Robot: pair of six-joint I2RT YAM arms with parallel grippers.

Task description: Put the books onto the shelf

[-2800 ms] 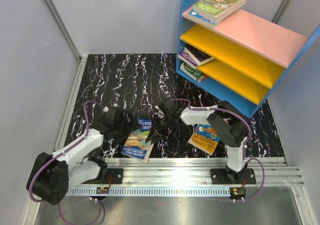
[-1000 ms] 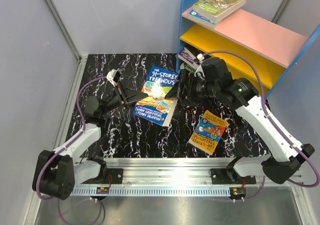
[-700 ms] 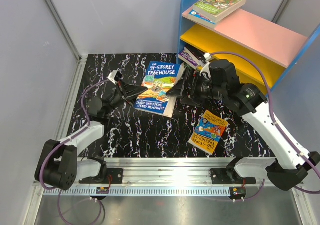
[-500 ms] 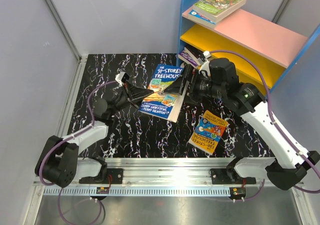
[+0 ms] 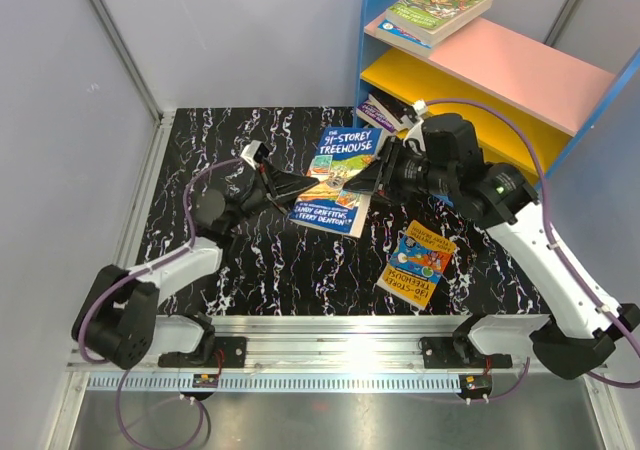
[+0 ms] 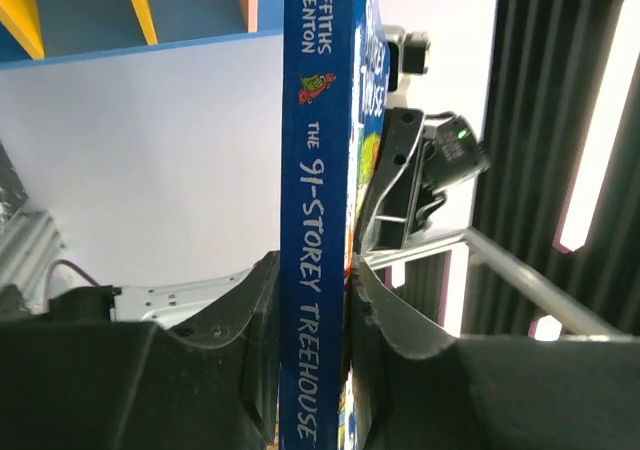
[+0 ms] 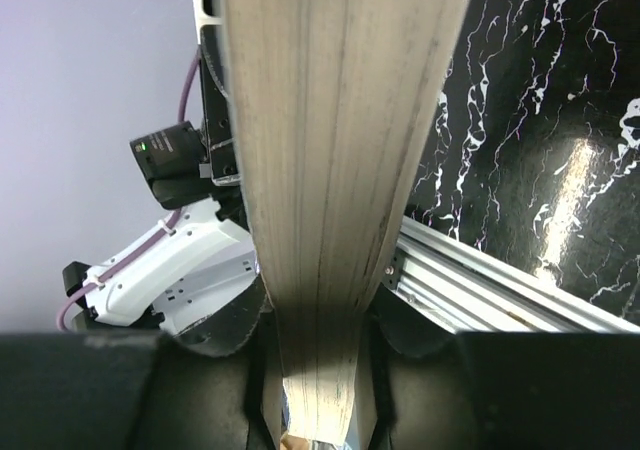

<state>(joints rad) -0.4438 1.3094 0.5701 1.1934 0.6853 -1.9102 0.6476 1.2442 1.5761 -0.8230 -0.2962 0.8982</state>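
Just beyond the arm bases, an orange paperback book (image 5: 420,263) is lying flat on the black white-veined tabletop (image 5: 250,270). Above mid-table both arms are sharing the thin blue paperback "91-Storey Treehouse" book (image 5: 340,175): the left gripper (image 5: 298,183) is clamping its spine, the right gripper (image 5: 378,174) is pinching its page edge. The left should probably be letting go only once the right is gripping firmly. Farther back, the blue-framed slanted shelf (image 5: 530,65) is standing against grey panel walls (image 5: 250,30), with green paperbacks (image 5: 440,8) on top.

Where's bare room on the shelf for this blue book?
The pink top board right of the green books is wide open; the upper yellow board looks bare too. Crowded: the lower left end, by the purple book.
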